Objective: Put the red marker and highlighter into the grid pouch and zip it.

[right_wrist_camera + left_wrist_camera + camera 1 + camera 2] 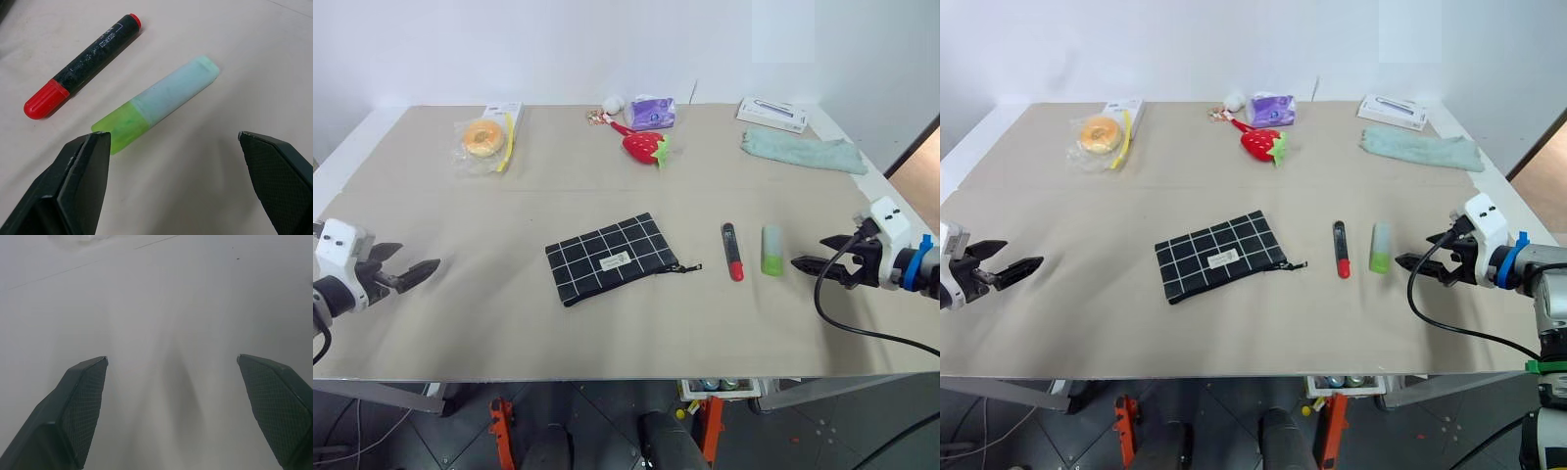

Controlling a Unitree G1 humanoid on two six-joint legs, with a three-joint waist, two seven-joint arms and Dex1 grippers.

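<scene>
Nothing packed yet: red marker (731, 252) and highlighter (771, 250) lay before the right gripper's (806, 262) parted jaws; grid pouch (610, 258) zipped, left gripper (423, 268) agape.

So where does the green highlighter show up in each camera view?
Left eye: highlighter right of centre, just right of the red marker.
Right eye: highlighter right of centre, beside the marker.
Left wrist: not in it.
Right wrist: highlighter central, ahead of the end effector.
Shared landmark: the red marker.
</scene>
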